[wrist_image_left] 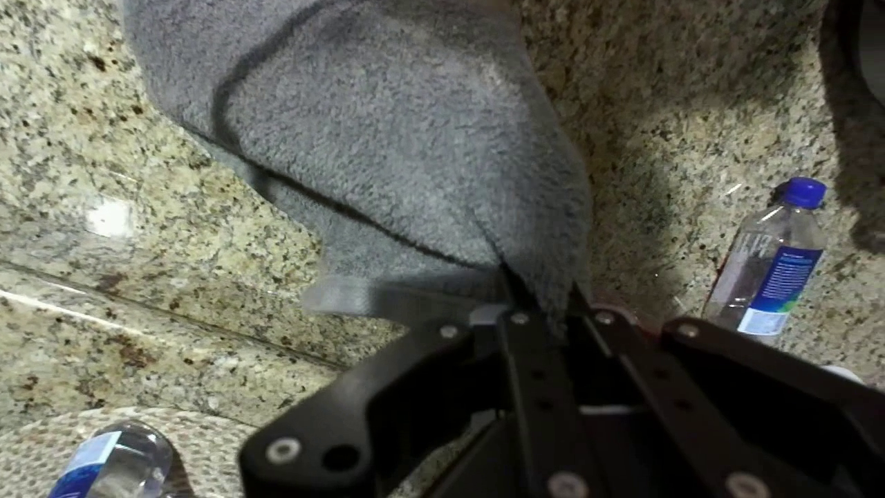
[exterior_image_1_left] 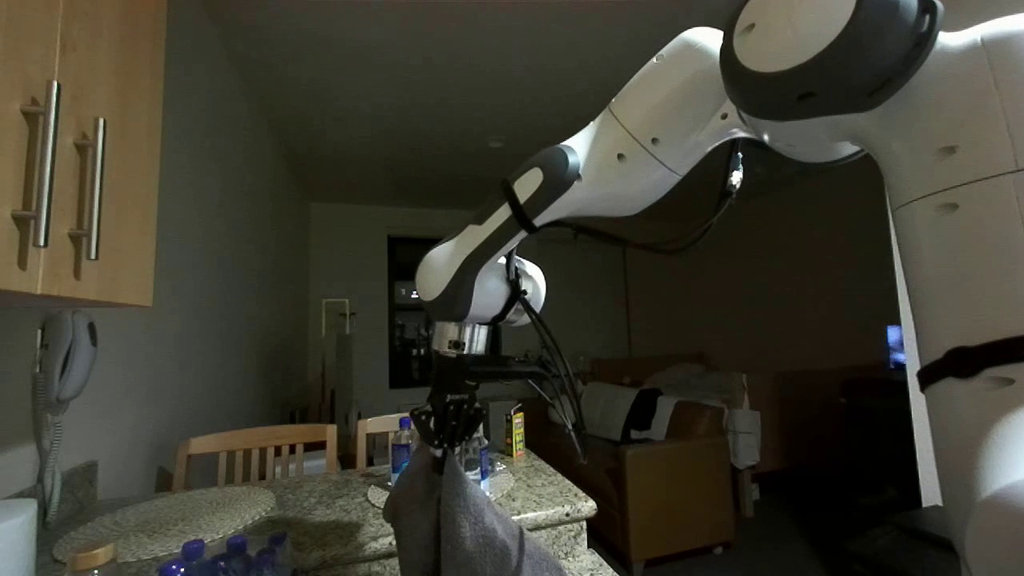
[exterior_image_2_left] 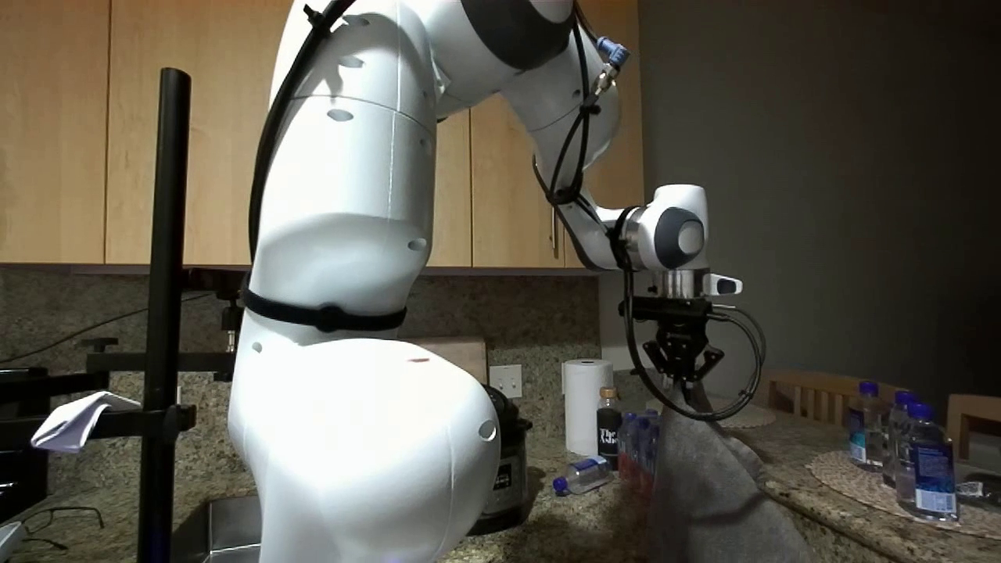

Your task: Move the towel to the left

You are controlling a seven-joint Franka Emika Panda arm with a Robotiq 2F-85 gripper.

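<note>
A grey towel [exterior_image_1_left: 488, 532] hangs down from my gripper [exterior_image_1_left: 442, 450]; its lower end is cut off in that exterior view. The towel also hangs from the gripper in an exterior view [exterior_image_2_left: 708, 485], spreading toward the bottom edge. In the wrist view, the towel [wrist_image_left: 387, 131] stretches from the fingertips [wrist_image_left: 543, 297] to the upper left, above the speckled granite counter [wrist_image_left: 83, 228]. The gripper [exterior_image_2_left: 682, 381] points down, and its fingers are closed around a pinched part of the towel. The pinched cloth is partly hidden between the fingers.
A bottle lies on the counter [exterior_image_2_left: 583, 475]. Capped bottles [exterior_image_2_left: 641, 450], a dark bottle [exterior_image_2_left: 608, 430] and a paper roll [exterior_image_2_left: 588, 407] stand behind the towel. Bottles [exterior_image_2_left: 931, 469] stand on a woven mat upon the raised ledge. A black cooker [exterior_image_2_left: 508, 469] stands near the arm.
</note>
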